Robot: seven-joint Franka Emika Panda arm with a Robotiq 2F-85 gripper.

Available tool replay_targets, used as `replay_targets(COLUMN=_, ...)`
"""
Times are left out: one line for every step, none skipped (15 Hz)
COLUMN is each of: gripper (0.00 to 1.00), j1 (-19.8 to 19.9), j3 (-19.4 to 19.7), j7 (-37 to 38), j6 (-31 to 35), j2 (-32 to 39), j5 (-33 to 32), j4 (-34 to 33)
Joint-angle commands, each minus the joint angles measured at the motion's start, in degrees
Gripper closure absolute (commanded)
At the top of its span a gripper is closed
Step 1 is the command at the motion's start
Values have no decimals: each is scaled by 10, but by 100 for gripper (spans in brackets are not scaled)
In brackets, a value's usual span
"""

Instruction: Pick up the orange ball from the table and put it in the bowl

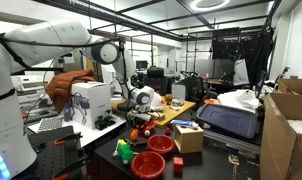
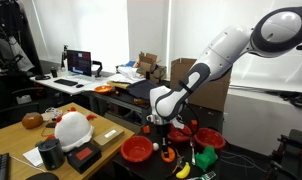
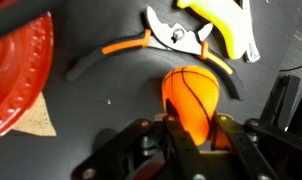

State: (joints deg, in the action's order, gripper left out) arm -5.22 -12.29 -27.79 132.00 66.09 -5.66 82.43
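The gripper [image 3: 198, 128] is down low over the table [image 3: 96, 110]. In the wrist view its dark fingers [image 3: 175, 135] come up from the bottom edge, one on each side of the ball [image 3: 191, 95]. The gap between them is about as wide as the ball. Whether they are actually squeezing it or only standing against its sides, I can't tell. The ball is orange with thin black lines across it. It sits between the fingertips, with its upper half showing beyond them against the dark tabletop.

Just past the ball lie pliers [image 3: 176, 35] with orange handles that spread out to either side. Beside them, at the top edge, is a yellow banana [image 3: 223, 20]. A red rim [image 3: 16, 70] fills the left edge of that view, well apart from the ball, and a tan patch [image 3: 36, 122] lies against it on the table.

In an exterior view the gripper [image 2: 162, 140] points straight down from a white wrist joint [image 2: 163, 100]. The arm [image 2: 226, 50] rises behind it to the upper right. The banana [image 2: 183, 169] lies near the table edge, just beside the gripper.

In an exterior view the bowl [image 1: 161, 143] stands near the middle of the table. The wide bowl [image 1: 148, 164] is just in front of it and a cardboard box [image 1: 188, 138] is beside it. Both bowls are close to the gripper [image 1: 140, 118] but clear of it.
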Motion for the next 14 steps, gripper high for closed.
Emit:
replay_targets(gripper=93, j1=-5, j3=17, j7=30, j6=-47, j2=-52, j5=-9, j4=14)
replay_targets(gripper=93, j1=-7, j3=21, j7=37, j6=-57, j2=-62, j5=-9, j4=11)
replay_targets(gripper=93, j1=-9, j3=23, j7=43, j6=-68, j2=-73, j5=-8, j4=8)
replay_targets(gripper=93, j1=-11, j3=25, j7=49, j6=-77, j2=-82, j5=-8, j4=4)
replay_targets(gripper=93, j1=-11, j3=24, j7=54, j6=-88, j2=-92, j5=-5, j4=1)
replay_targets(gripper=93, j1=-11, j3=23, j7=60, j6=-97, j2=-103, j5=-3, j4=-3)
replay_targets(gripper=93, j1=-8, j3=16, j7=57, j6=-108, j2=-112, j5=4, j4=-8)
replay_targets(gripper=93, j1=-13, j3=19, j7=63, j6=-108, j2=-120, j5=1, j4=-15)
replay_targets(gripper=93, j1=-17, j3=21, j7=72, j6=-103, j2=-125, j5=0, j4=-24)
replay_targets(gripper=93, j1=-21, j3=22, j7=81, j6=-89, j2=-127, j5=1, j4=-35)
replay_targets(gripper=93, j1=-23, j3=21, j7=84, j6=-82, j2=-129, j5=3, j4=-46)
replay_targets(gripper=93, j1=-27, j3=21, j7=90, j6=-75, j2=-128, j5=3, j4=-59)
replay_targets(gripper=93, j1=-31, j3=23, j7=94, j6=-60, j2=-121, j5=1, j4=-75)
replay_targets(gripper=93, j1=-33, j3=19, j7=95, j6=-58, j2=-111, j5=6, j4=-93)
